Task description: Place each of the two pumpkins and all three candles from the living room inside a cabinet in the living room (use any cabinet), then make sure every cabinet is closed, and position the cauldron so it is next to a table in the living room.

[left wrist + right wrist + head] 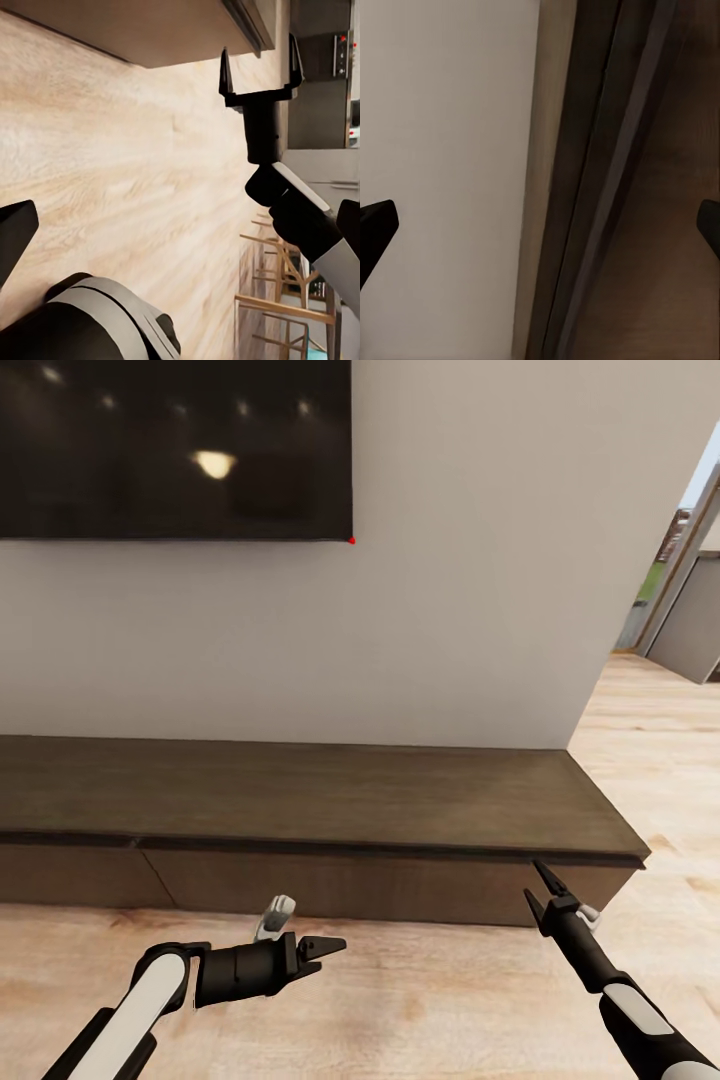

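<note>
In the head view, the long dark-brown cabinet (300, 800) is seen against the pale wall (450, 610), with its drawer fronts shut and its top bare. A black screen (170, 445) is mounted on the wall above it. The left gripper (325, 950) is held low over the wooden floor (420, 1000), its fingers pointed sideways toward the right arm and parted, with nothing between them. The right gripper (538, 885) is raised in front of the cabinet's right end, its fingertips just under the top edge; its two fingers are spread apart and nothing is held.

In the left wrist view, the right gripper (259, 71) is seen ahead of the left fingers, its two prongs wide apart and empty, next to the cabinet (165, 30) edge. Wooden chairs (277, 300) are seen farther away.

In the right wrist view, the cabinet (660, 225) edge is seen close ahead, between the two dark fingertips (375, 225), which are far apart. The wall (442, 150) is seen behind it.
</note>
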{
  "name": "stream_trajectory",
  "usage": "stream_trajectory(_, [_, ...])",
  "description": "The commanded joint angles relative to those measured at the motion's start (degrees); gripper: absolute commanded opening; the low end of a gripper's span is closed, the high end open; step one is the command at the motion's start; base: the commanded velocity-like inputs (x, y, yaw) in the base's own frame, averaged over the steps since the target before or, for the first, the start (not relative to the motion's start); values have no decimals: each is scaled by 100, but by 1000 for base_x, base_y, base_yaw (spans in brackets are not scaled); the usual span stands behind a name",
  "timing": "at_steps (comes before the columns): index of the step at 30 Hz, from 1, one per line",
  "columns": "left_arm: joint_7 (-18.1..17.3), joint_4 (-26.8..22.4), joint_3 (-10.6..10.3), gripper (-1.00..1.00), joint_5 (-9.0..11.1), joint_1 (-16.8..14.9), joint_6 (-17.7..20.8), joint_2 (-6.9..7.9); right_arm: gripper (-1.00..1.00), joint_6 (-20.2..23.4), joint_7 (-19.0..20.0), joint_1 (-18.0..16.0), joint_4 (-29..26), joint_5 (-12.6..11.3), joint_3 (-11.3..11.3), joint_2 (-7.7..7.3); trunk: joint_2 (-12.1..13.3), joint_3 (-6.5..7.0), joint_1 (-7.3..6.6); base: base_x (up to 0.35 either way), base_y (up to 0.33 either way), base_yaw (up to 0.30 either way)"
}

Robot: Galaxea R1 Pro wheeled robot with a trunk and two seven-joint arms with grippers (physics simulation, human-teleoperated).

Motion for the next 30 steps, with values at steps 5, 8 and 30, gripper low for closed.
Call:
stream_trajectory(5, [-48, -1, -4, 100, -47, -2, 4, 0, 100, 52, -24, -2, 9, -45, -4, 0, -2, -5, 1, 89, -30, 0])
stream_trajectory(8, [-48, -1, -4, 100, -47, -2, 5, 1, 100, 52, -33, -3, 10, -43, -4, 0, -2, -5, 1, 11, -4, 0])
stream_trajectory(30, [-48, -80, -4, 100, -47, -2, 3, 8, 100, 47, -68, -1, 20, -42, -9, 0, -12, -182, 22, 0, 0, 0])
